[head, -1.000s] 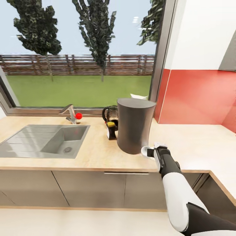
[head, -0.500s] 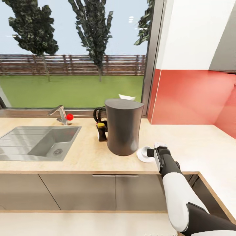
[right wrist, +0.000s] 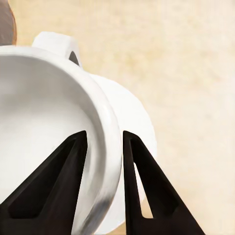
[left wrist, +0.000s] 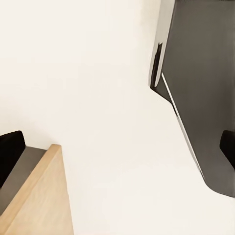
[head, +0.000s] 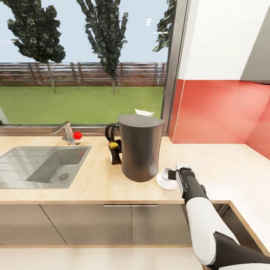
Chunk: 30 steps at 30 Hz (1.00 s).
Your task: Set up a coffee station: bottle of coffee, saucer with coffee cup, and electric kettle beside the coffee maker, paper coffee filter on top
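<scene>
The tall dark grey coffee maker (head: 141, 148) stands on the beige countertop (head: 93, 176). Behind its left side are the glass electric kettle (head: 112, 132) and the small brown bottle of coffee (head: 115, 152) with its yellow cap. A white paper coffee filter (head: 144, 112) peeks over the maker's back rim; I cannot tell if it rests on top. Right of the maker, the coffee cup (head: 166, 174) (right wrist: 44, 127) sits on the saucer (head: 164, 183) (right wrist: 132, 117). My right gripper (head: 173, 174) (right wrist: 105, 134) is shut on the cup's rim. My left gripper (left wrist: 117, 152) hangs open over pale floor.
A steel sink (head: 41, 165) with a faucet (head: 67, 132) and a red knob (head: 77, 135) lies to the left. A big window runs behind the counter, and a red backsplash (head: 217, 112) lines the right wall. The counter turns a corner at the right.
The whole picture has shifted, so the camera moved. The saucer under the cup now shows beside the coffee maker. The right gripper still holds the cup's rim.
</scene>
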Available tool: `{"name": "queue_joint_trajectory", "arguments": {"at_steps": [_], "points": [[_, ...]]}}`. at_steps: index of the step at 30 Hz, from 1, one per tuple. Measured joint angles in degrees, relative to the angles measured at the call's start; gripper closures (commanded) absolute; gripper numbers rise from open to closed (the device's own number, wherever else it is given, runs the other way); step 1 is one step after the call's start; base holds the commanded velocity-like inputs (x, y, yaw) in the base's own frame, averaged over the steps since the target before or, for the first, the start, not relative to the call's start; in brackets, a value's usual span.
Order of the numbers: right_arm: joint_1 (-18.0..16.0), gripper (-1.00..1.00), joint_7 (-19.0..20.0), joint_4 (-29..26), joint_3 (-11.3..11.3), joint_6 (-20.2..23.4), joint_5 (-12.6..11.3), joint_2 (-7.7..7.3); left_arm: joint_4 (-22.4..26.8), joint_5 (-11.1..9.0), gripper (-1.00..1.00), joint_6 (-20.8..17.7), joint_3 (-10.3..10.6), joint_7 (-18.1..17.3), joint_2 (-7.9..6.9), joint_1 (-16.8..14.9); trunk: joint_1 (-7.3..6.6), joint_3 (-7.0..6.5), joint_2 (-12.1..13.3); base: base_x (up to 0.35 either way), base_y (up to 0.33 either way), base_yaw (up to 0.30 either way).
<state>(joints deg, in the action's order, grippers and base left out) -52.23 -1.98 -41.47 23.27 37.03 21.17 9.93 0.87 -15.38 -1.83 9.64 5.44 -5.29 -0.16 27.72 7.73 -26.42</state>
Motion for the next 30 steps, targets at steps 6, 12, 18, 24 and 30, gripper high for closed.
{"name": "queue_joint_trajectory", "arguments": {"at_steps": [6, 12, 18, 24, 30], "points": [[0.0, 1.0, -0.1, 0.0, 0.0, 0.0, 0.0, 0.0, 0.0, 0.2, -1.0, 0.0, 0.2, 0.0, 0.02, 0.0, 0.01, 0.0, 0.0, 0.024, 0.0, 0.0], [0.0, 1.0, 0.0, 0.6, 0.0, 0.0, 0.0, 0.0, 0.0, 0.2, -1.0, -0.1, 0.1, 0.0, 0.02, 0.0, 0.01, 0.0, 0.0, 0.001, 0.0, 0.0], [0.0, 1.0, 0.0, 0.9, 0.0, 0.0, 0.2, 0.0, 0.0, 0.2, -1.0, -0.1, 0.0, -0.1, 0.02, 0.0, 0.01, 0.0, 0.0, 0.012, 0.0, 0.0], [0.0, 1.0, -0.1, 1.8, 0.1, 0.0, 0.2, 0.0, 0.0, 0.3, -1.0, 0.0, 0.1, -0.1, 0.09, 0.0, 0.01, 0.0, 0.0, 0.12, 0.0, 0.0], [0.1, 1.0, -0.1, 1.9, 0.1, 0.0, 0.3, 0.0, 0.0, 0.2, -1.0, 0.0, 0.2, -0.1, 0.11, 0.0, 0.01, 0.0, 0.0, 0.011, 0.0, 0.0]]}}
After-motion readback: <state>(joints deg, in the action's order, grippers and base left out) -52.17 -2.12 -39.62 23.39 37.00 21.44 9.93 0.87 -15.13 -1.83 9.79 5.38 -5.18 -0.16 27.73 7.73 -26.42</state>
